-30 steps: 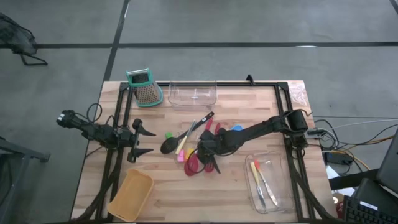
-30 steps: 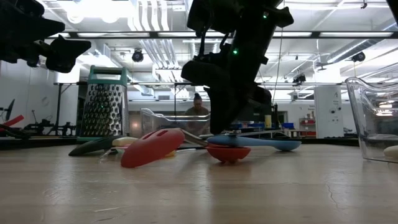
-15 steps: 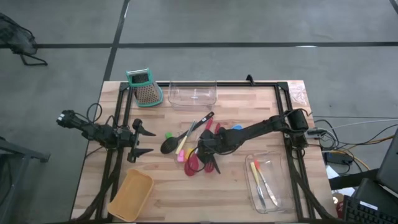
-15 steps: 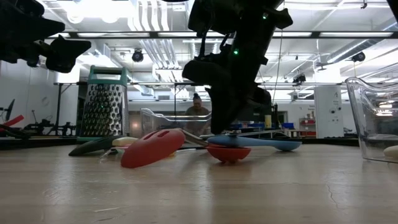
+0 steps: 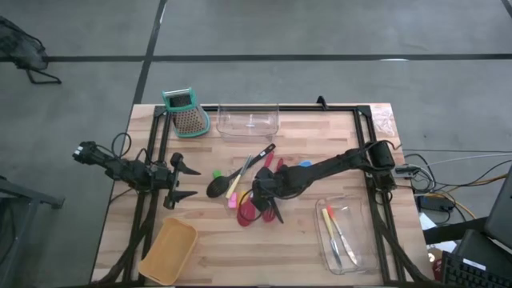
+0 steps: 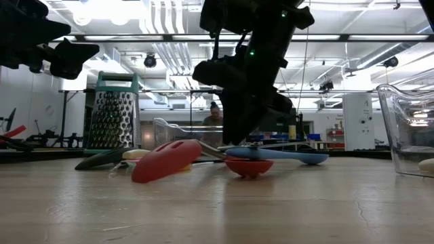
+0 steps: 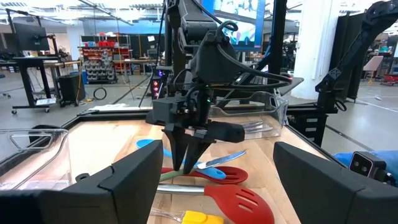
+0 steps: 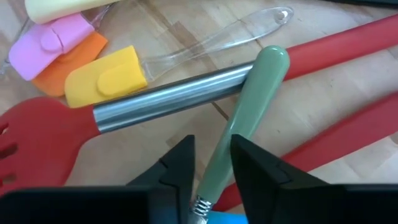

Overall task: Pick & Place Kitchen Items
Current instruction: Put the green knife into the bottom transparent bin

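The kitchen items lie in a pile at the table's middle: a black ladle [image 5: 218, 188], a red slotted spatula [image 5: 250, 210], a blue spoon [image 6: 285, 154], a red spoon [image 6: 249, 166], a yellow spatula [image 8: 106, 78], and pink [image 8: 56, 37] and orange [image 8: 68, 62] pieces. My right gripper [image 5: 266, 198] stands over the pile, pointing down, opening over a green-handled tool [image 8: 258, 87]. My left gripper [image 5: 194, 182] waits open and empty left of the pile. My right gripper holds its two fingers apart over the green handle [image 8: 219, 163], close to the handle's wire end. The fingers come from above, pointing down, and lie across the handle. The handle's free end [image 8: 268, 62] lies across the red spatula's steel handle [image 8: 168, 96].
A teal-topped grater [image 5: 186, 112] and a clear bin [image 5: 248, 120] stand at the far edge. A second clear bin [image 5: 344, 232] holding utensils sits at the near right. A tan bin [image 5: 170, 250] sits at the near left. A person shows far behind the table [image 6: 215, 116].
My right gripper has shifted a little toward the table's left edge and slightly up over the pile. The utensils on the table have kept their places.
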Tool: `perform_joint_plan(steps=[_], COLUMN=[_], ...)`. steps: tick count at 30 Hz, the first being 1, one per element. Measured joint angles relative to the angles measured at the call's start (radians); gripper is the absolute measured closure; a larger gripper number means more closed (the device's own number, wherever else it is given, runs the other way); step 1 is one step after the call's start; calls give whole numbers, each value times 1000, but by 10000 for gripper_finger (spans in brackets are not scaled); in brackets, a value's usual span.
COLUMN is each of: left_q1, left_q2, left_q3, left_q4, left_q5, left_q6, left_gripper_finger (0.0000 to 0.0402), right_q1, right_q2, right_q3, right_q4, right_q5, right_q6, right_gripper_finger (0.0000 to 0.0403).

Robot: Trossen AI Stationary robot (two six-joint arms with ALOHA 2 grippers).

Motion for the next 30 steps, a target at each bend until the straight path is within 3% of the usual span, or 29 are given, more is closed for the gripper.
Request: perform_joint_plan(steps=[7, 14, 19, 30], left_q1=[0, 0, 0, 0], left_q2=[0, 0, 0, 0], left_q3=[0, 0, 0, 0], left_q4=[0, 0, 0, 0], left_q5=[0, 0, 0, 0], left_q6=[0, 0, 0, 0], left_gripper_finger=[90, 90, 90, 90], right_q1=[-4, -5, -5, -5], right_q2=[3, 2, 2, 0], right_q3=[-29, -42, -42, -42], right_q4=[-6, -1, 3, 8], right_q5=[8, 28, 37, 41], right_q6=[34, 36, 36, 21], right_gripper_finger=[241, 231, 255, 357])
